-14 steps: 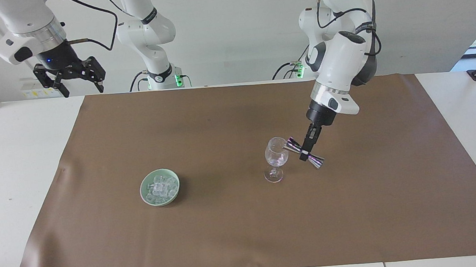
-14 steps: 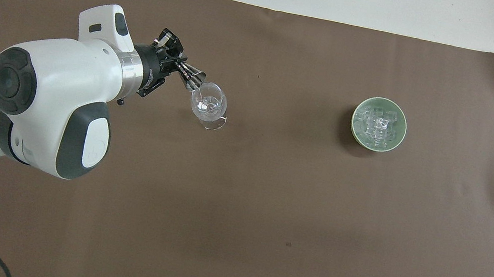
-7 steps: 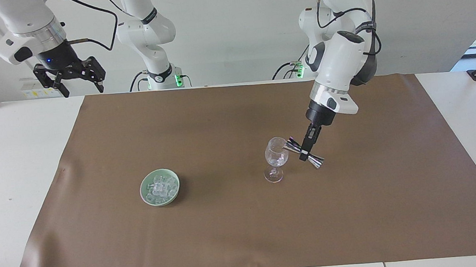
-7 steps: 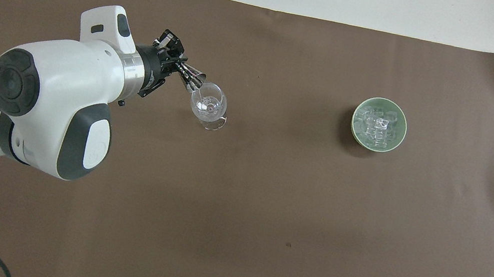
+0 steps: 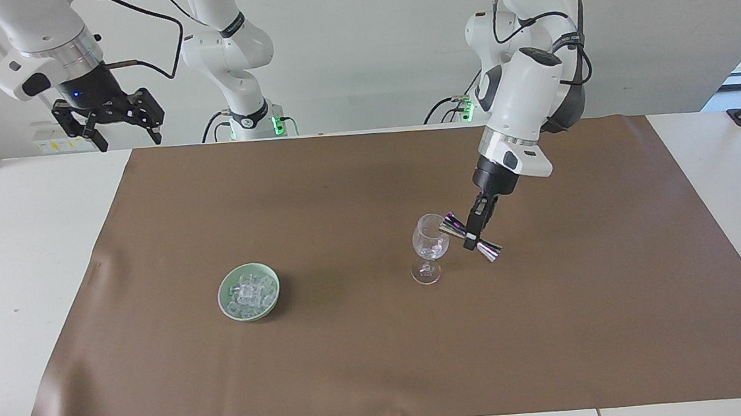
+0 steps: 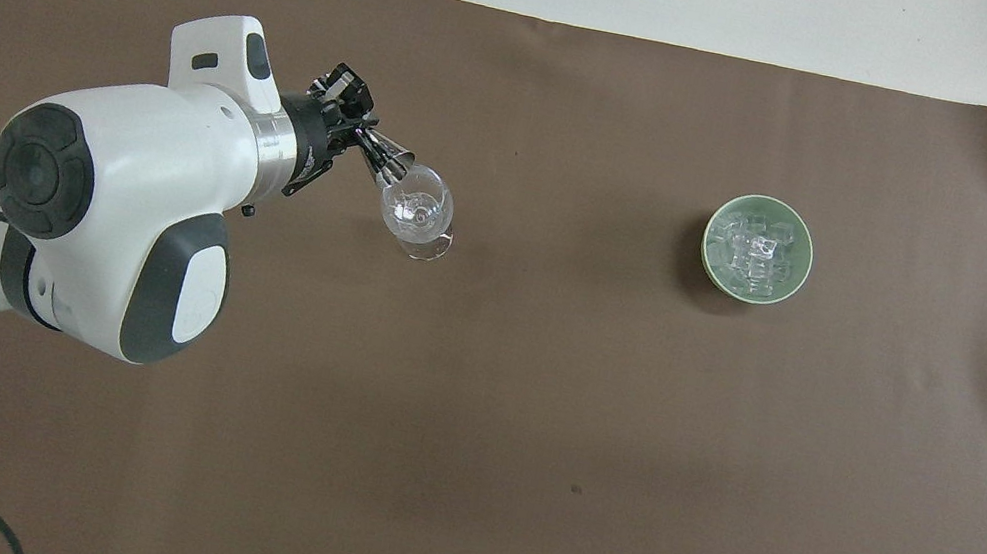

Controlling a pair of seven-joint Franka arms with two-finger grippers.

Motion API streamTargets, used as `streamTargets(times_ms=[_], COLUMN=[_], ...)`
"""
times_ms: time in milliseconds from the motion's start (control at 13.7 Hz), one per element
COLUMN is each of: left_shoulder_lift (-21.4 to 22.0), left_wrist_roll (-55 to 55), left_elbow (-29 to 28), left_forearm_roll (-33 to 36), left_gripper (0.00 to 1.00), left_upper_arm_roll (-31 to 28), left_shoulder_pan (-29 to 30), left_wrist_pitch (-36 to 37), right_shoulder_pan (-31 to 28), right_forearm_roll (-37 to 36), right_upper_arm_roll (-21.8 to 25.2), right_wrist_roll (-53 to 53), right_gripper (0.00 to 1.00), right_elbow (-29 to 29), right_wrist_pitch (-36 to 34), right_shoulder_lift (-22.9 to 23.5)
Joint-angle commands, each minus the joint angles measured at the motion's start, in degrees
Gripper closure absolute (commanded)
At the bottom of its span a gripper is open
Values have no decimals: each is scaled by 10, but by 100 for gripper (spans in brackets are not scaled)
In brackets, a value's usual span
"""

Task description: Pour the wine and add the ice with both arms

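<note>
Two tools: left tool (image 5: 473,233) was clamped on the jigger (image 5: 471,237) waist, tipped at the wine glass (image 5: 430,248) rim; right tool (image 5: 109,123) waited open, raised. Ice (image 5: 249,293) sat in the green bowl (image 5: 227,303) toward the right arm's end: light, slick, hard cubes, best pinched across flat faces.

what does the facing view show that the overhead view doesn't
Only the facing view shows the whole right gripper, open and waiting high over the right arm's end of the table, plus both arm bases and the wine glass's stem and foot from the side.

Only the overhead view looks straight down into the wine glass bowl.

Both show the left gripper shut on the tilted jigger, its mouth at the glass rim, and the green bowl of ice on the brown mat.
</note>
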State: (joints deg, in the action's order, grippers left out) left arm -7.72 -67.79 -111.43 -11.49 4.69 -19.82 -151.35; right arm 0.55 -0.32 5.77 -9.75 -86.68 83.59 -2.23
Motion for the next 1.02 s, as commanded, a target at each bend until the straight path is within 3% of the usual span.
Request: streamTargets(times_ms=[0,947], left_shoulder_lift=[-5,-5], left_wrist_roll=[-11,-13], left_elbow=[8,15], left_forearm_roll=[16,37], left_gripper=[100,100], left_upper_arm_roll=[-11,-12], left_shoulder_pan=[-12,-12], left_wrist_pitch=[-1,5], right_shoulder_pan=[4,4], right_forearm_roll=[5,5], right_upper_arm_roll=[5,5], right_wrist_roll=[-8,-8], right_gripper=[0,0], right_elbow=[-7,-6], right_wrist_pitch=[-1,-1], right_shoulder_lift=[-6,-6])
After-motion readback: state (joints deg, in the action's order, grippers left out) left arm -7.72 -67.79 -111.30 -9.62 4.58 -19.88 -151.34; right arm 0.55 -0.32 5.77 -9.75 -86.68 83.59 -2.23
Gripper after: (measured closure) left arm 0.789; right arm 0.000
